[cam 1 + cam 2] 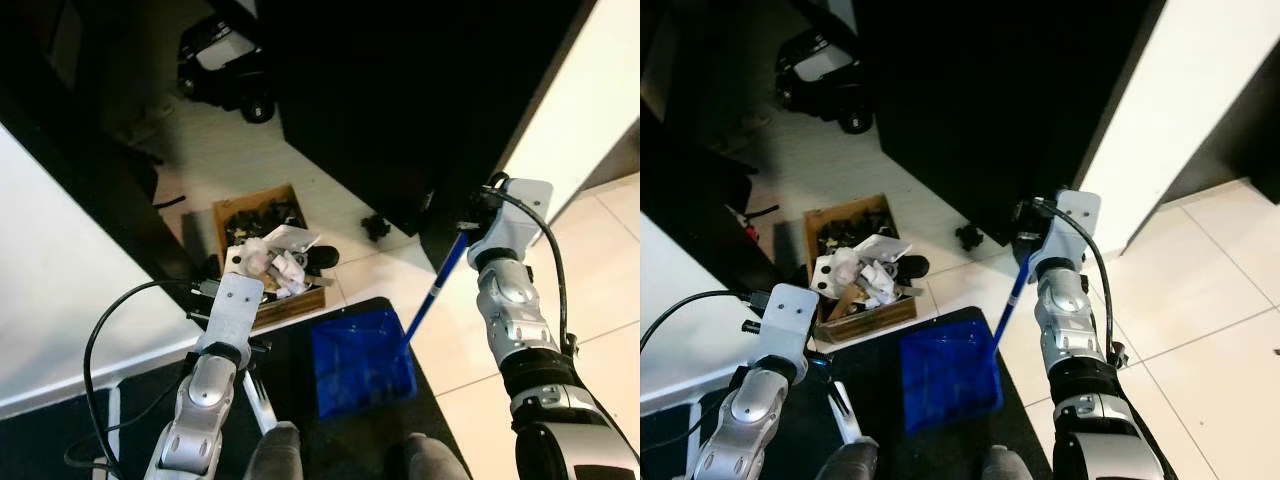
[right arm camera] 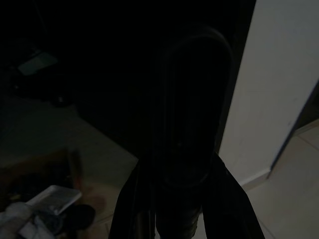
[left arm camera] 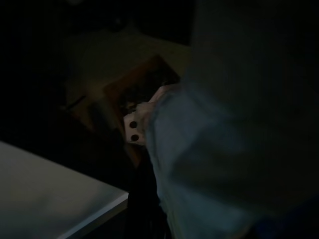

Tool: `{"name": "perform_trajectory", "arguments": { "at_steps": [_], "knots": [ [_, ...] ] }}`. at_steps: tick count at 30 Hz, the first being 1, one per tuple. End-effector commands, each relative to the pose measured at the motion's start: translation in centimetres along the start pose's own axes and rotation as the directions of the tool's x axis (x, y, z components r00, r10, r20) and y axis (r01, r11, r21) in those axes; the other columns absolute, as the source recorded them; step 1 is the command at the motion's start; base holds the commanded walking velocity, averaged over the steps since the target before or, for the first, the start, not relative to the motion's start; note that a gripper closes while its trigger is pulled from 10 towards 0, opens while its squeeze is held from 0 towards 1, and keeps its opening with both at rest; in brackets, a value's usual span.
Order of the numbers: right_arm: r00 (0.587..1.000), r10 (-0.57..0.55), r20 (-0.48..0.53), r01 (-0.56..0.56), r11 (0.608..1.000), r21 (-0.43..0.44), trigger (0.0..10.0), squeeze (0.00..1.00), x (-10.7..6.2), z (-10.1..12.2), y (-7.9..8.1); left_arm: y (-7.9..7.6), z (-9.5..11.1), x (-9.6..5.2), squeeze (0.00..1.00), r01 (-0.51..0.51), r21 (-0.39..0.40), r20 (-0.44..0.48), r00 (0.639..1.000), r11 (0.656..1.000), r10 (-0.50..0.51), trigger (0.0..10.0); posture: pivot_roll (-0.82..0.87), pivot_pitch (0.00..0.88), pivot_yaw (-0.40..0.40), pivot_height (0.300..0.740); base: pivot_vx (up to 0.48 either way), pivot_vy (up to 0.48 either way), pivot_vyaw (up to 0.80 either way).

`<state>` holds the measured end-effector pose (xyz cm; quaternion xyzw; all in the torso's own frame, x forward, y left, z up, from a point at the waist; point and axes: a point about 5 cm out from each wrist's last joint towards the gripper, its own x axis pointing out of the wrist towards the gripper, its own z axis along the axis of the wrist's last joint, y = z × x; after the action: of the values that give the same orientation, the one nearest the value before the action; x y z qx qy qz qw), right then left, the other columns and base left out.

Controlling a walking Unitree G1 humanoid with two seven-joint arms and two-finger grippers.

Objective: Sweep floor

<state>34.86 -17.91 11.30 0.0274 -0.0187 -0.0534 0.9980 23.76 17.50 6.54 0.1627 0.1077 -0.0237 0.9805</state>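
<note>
A blue dustpan (image 1: 360, 360) lies on a dark mat (image 1: 300, 335) just in front of my feet. Its blue handle (image 1: 432, 290) rises to my right gripper (image 1: 468, 232), which is shut on the handle's top beside the dark cabinet. My left gripper (image 1: 248, 268) is held over a wooden box (image 1: 222, 215) of crumpled white paper and dark scraps. A thin white stick (image 1: 262, 400) slants down below that wrist. A small black piece of debris (image 1: 376, 227) lies on the pale tiles at the cabinet's foot. In the left wrist view a blurred pale shape (image 3: 199, 164) sits close to the camera.
A tall dark cabinet (image 1: 400, 100) stands ahead, with a white wall panel (image 1: 590, 90) to its right. A black and white wheeled toy (image 1: 225, 55) sits at the back. A white surface (image 1: 60, 290) borders the left. Pale tiles (image 1: 600, 300) stretch to the right.
</note>
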Motion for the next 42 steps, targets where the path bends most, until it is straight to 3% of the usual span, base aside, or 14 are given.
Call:
{"name": "perform_trajectory", "arguments": {
  "at_steps": [1, 11, 34, 42],
  "knots": [
    [1.0, 0.018, 0.023, -0.018, 1.0, 0.01, 10.0, 0.0, 0.1, 0.4, 0.6, 0.1, -0.1, 0.0, 0.0, -0.008, 0.003, -0.007, 1.0, 1.0, 0.008, 10.0, 0.06, 0.103, 0.001, 0.74, 0.0, 0.0, 0.0],
    [0.999, 0.042, -0.006, -0.042, 0.999, 0.026, 10.0, 0.0, -0.1, -0.4, 1.1, 0.1, -0.3, 0.0, 0.0, -0.009, 0.005, -0.017, 1.0, 1.0, 0.009, 10.0, 0.07, 0.109, 0.001, 0.74, 0.0, 0.0, 0.0],
    [0.997, 0.071, 0.022, -0.071, 0.997, 0.027, 10.0, 0.0, 0.2, 0.2, 1.8, 0.3, -0.2, 0.0, 0.0, -0.019, -0.004, -0.02, 1.0, 1.0, 0.019, 10.0, 0.07, 0.11, 0.002, 0.74, 0.0, 0.0, 0.0],
    [0.997, 0.072, 0.02, -0.073, 0.997, 0.021, 10.0, 0.0, 0.3, 0.2, 1.8, 0.3, -0.2, 0.0, 0.0, -0.019, -0.002, -0.02, 1.0, 1.0, 0.019, 10.0, 0.08, 0.109, 0.0, 0.74, 0.0, 0.0, 0.74]
  ]
}}
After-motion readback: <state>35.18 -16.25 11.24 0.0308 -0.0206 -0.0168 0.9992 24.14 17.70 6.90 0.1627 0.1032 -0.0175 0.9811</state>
